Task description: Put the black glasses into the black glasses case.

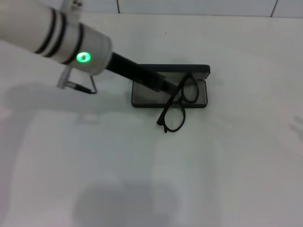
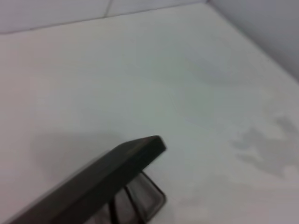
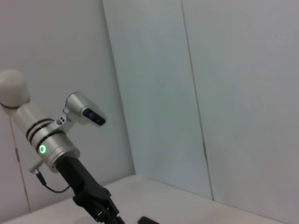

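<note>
Black glasses (image 1: pixel 177 105) lying free below opening left gripper (image 1: pixel 171 88), draped half over front rim of open black glasses case (image 1: pixel 142 97), half above table (image 1: pixel 227 165): likely light, springy, fragile at lenses, best gripped on frame; right gripper unseen.

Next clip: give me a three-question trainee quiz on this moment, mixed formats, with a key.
1. True or false: the case is open on the table.
2. Multiple choice: where are the glasses?
A. fully inside the case
B. one lens over the case, the other out past its near edge
C. flat on the table, far from the case
3. Which arm's end effector is at the glasses?

Key
1. True. The lid stands up behind the grey-lined tray.
2. B.
3. The left end effector, reaching over the case to the frame; the head view does not show the right arm at all.
</note>
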### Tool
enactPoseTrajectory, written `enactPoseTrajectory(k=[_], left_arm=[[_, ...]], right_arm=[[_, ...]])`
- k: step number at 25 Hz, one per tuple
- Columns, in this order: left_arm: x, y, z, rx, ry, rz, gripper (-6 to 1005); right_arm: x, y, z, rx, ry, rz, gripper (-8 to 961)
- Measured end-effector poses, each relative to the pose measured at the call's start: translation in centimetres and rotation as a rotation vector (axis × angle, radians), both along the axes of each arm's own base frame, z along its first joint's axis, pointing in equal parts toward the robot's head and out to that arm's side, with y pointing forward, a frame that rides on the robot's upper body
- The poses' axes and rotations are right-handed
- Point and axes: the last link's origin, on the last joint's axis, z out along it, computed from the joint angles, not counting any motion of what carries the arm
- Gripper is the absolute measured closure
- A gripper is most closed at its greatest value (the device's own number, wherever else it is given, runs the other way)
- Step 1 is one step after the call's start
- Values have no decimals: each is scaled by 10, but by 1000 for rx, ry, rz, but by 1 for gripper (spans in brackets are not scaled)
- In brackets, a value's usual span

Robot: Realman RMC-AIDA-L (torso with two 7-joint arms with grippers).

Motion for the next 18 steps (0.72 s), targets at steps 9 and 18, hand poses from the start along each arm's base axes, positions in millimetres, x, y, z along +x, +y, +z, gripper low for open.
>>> enactPoseTrajectory(k=[9, 18], left_arm=[[19, 8, -28, 67, 174, 9, 724], [21, 11, -41, 79, 228, 7, 724]], right_arm=[[16, 7, -8, 30, -43, -21, 749], [25, 3, -15, 47, -43, -36, 749]])
